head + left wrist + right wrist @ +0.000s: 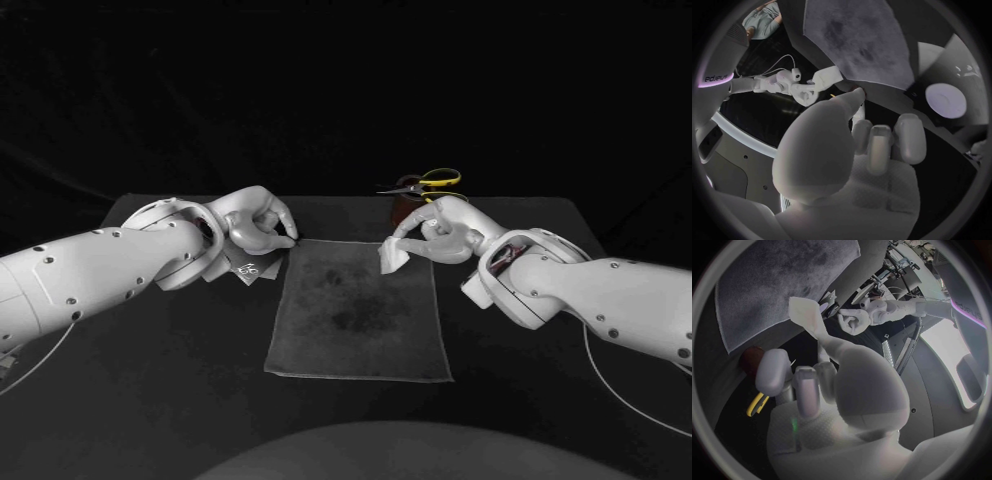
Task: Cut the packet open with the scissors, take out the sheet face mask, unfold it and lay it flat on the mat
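Note:
A folded white sheet mask (392, 257) hangs above the far right corner of the grey mat (353, 320), pinched by my right hand (436, 232). The right wrist view shows the mask (807, 315) rising from that hand's fingertips (826, 347) over the mat (773, 285). My left hand (260, 225) hovers at the mat's far left corner with its fingers curled in on nothing. The cut packet (245, 268) lies on the table below the left wrist, beside the mat, and its pale face (945, 97) appears in the left wrist view. The yellow-handled scissors (430, 181) lie behind the right hand.
A dark reddish object (408, 208) sits between the scissors and the right hand, also seen as the reddish object (751, 360) in the right wrist view. The black table (159, 340) has bare room on both sides of the mat and in front of it.

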